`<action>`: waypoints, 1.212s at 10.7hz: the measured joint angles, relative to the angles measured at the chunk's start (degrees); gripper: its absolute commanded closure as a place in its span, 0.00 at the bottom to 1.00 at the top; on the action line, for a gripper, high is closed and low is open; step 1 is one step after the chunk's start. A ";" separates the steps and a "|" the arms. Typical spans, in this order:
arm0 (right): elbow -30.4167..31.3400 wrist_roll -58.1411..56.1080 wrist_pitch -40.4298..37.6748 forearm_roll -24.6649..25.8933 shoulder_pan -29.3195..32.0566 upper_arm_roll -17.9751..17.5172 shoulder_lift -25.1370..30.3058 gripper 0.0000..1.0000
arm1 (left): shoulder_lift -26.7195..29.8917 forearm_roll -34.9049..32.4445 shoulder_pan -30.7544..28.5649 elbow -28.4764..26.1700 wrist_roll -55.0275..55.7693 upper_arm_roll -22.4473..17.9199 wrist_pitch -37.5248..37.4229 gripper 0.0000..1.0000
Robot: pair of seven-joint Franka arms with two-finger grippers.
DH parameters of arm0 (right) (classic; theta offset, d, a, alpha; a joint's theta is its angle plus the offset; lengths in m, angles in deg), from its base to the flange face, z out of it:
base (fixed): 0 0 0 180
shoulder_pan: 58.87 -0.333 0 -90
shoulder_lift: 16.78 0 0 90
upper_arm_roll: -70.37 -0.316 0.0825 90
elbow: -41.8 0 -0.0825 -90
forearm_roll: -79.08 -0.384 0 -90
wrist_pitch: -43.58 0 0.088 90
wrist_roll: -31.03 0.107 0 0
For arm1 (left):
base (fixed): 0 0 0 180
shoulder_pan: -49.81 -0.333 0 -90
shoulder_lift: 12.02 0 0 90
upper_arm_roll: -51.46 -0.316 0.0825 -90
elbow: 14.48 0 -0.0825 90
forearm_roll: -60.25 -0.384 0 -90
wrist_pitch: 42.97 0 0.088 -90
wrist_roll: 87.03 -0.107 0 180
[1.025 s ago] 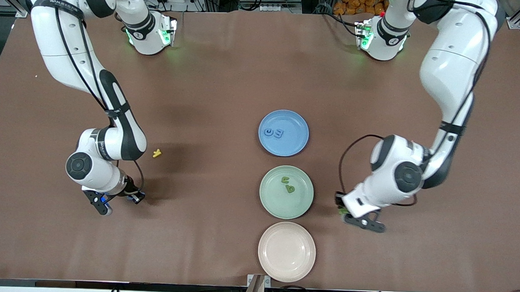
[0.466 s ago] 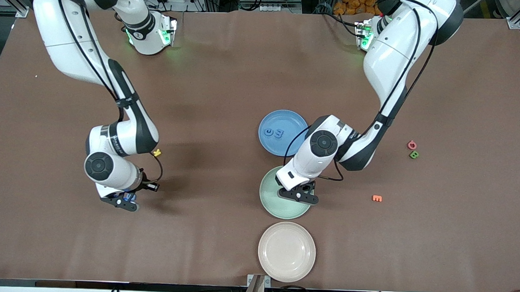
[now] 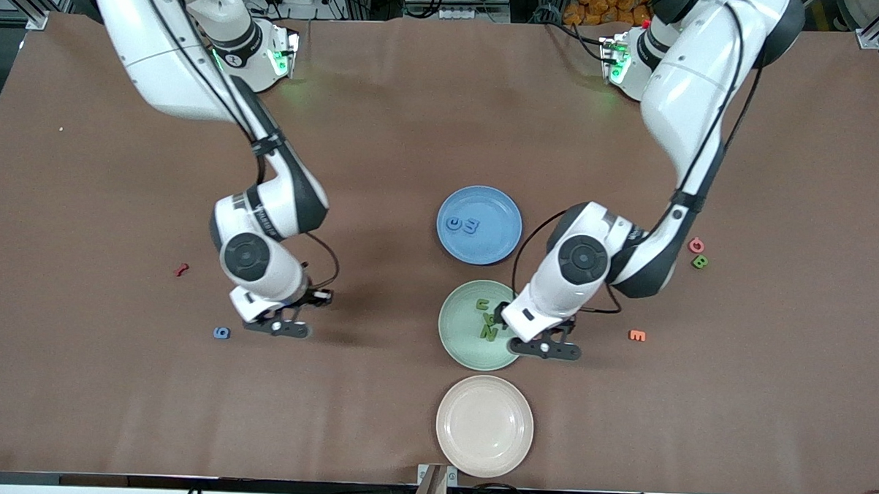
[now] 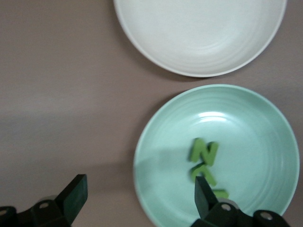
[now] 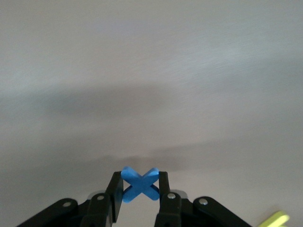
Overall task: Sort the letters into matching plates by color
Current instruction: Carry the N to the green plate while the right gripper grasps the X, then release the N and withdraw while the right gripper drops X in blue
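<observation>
Brown counter (image 3: 385, 128) carries three plates in a row — blue plate (image 3: 501, 205), green plate (image 3: 456, 343) and beige plate (image 3: 484, 425) nearest the front camera. The left gripper (image 3: 545, 348) hangs over the green plate's rim with jaws spread and empty, green letters (image 4: 203, 161) lying in that plate. The right gripper (image 5: 139, 194) is clenched on a blue X letter (image 5: 139, 183) over bare counter — next step, by judgement: carry it over the blue plate and release.

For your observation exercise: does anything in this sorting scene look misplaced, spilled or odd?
Nothing stands out. Blue letters lie in the blue plate, green letters in the green plate; the beige plate holds none, and unsorted letters lie on the table.
</observation>
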 measured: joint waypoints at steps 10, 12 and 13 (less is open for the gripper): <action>-3.27 1.40 0.27 -5.64 -23.90 -0.68 -1.48 0.80 | 29.68 -0.05 -16.07 -31.50 -18.75 -0.02 -9.57 0.00; -4.39 1.40 0.49 -6.08 -25.95 -1.10 -2.74 0.01 | 32.63 -0.05 -23.38 -43.69 -27.88 -0.14 2.22 0.00; -5.08 1.40 0.53 -6.75 -26.21 -1.64 -3.29 0.00 | 32.85 -0.05 -27.08 -46.99 -32.84 -0.16 5.21 0.00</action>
